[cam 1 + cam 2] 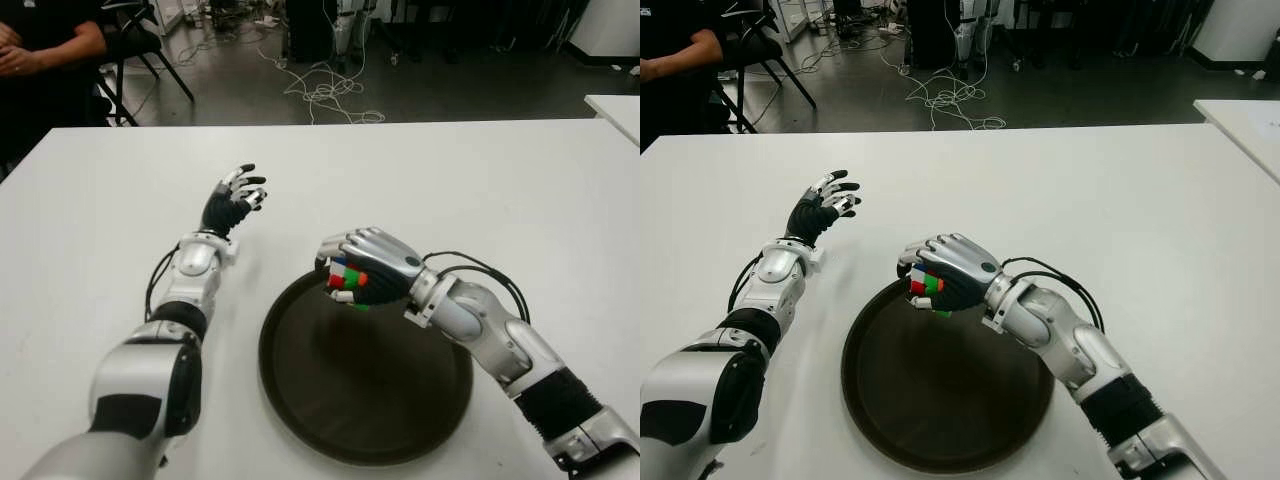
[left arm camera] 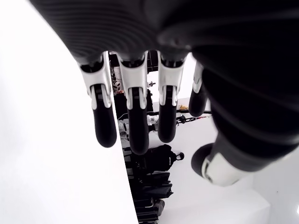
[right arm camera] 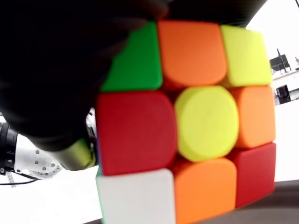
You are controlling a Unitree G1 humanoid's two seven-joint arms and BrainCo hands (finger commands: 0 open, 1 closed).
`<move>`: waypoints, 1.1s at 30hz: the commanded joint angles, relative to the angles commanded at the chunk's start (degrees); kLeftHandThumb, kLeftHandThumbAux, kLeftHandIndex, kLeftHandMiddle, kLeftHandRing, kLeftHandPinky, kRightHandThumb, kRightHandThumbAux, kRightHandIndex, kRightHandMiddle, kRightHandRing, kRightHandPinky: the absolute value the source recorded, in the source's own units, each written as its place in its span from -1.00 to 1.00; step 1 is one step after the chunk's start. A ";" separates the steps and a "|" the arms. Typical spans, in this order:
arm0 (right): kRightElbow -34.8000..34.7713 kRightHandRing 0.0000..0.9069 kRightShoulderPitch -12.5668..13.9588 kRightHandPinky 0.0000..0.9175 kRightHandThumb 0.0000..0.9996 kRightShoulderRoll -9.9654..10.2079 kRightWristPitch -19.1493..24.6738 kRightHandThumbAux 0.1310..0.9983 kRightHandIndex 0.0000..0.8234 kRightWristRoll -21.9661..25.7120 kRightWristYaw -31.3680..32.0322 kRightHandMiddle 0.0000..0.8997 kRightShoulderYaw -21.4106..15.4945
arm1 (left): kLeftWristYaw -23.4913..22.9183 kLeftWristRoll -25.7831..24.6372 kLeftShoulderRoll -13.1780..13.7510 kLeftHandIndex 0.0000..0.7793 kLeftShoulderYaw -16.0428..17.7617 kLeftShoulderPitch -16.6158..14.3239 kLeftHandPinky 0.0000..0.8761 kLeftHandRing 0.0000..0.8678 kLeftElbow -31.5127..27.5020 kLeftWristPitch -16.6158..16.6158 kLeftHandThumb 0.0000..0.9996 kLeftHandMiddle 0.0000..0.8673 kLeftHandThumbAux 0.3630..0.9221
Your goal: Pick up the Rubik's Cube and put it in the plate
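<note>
A white table (image 1: 520,190) is filling the eye views, with a cable-strewn floor (image 1: 330,90) running behind it and a seated person (image 1: 40,50) at the far left corner. The dark round plate (image 1: 300,400) is sitting near the robot. The right hand (image 1: 365,268) is hovering over the plate's far rim, fingers wrapping the Rubik's Cube (image 1: 348,281) from above. The left hand (image 1: 235,200) is showing left of the plate and beyond it, fingers loosely spread and holding nothing.

The left wrist view is showing that hand's fingertips (image 2: 135,135) hanging relaxed and bare over the white surface.

The right wrist view is showing the cube's face close up, the palm covering one corner. I judge it rigid, light and smooth-faced, so slippery; gripping opposite flat faces is suiting it best.
</note>
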 joint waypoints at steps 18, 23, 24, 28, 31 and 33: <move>3.37 -0.96 -0.68 -0.95 -0.84 1.21 2.03 0.55 -0.90 -1.14 2.74 -0.97 1.45 | 0.93 0.30 0.02 -0.58 -0.66 0.09 -0.24 -0.33 0.03 -0.54 -0.46 -0.40 0.28; 3.63 -0.99 -1.05 -0.99 -0.97 1.05 2.45 0.53 -0.98 -2.36 2.66 -1.00 1.78 | 0.51 0.12 0.05 -0.58 -0.54 0.15 -0.24 -0.33 0.04 -0.90 -0.45 -0.40 0.29; 3.80 -1.00 -1.19 -1.00 -0.98 0.99 2.52 0.52 -0.99 -2.71 2.55 -1.00 1.89 | 0.42 0.09 0.06 -0.58 -0.51 0.16 -0.24 -0.33 0.04 -0.99 -0.45 -0.40 0.30; 4.76 -1.00 -1.94 -1.00 -1.00 0.90 3.24 0.50 -1.00 -4.88 1.70 -1.00 2.46 | 0.17 0.04 0.10 -0.60 -0.48 0.18 -0.24 -0.34 0.05 -1.22 -0.44 -0.40 0.35; 4.82 -1.00 -2.00 -1.00 -1.00 0.92 3.64 0.48 -1.00 -6.06 0.95 -1.00 2.58 | -0.03 -0.12 0.07 -0.60 -0.34 0.16 -0.25 -0.34 0.09 -1.13 -0.42 -0.41 0.37; 5.03 -1.00 -2.09 -1.00 -1.00 0.98 3.81 0.48 -1.00 -6.53 0.65 -1.00 2.58 | -0.05 -0.20 0.03 -0.60 -0.25 0.14 -0.25 -0.35 0.13 -0.98 -0.42 -0.41 0.36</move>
